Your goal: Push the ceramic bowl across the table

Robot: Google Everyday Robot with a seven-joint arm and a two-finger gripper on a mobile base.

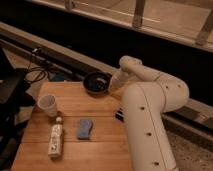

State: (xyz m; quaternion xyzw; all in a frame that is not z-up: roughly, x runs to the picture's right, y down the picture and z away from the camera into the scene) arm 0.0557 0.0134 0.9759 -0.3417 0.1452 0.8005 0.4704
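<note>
- I have the gripper (pixel 113 86) against the ceramic bowl's (pixel 96 82) right side, at the table's (pixel 75 150) far edge; I cannot tell its jaw state.
- Next I'd make sure the jaws are wide open and back away, minding the edge.
</note>
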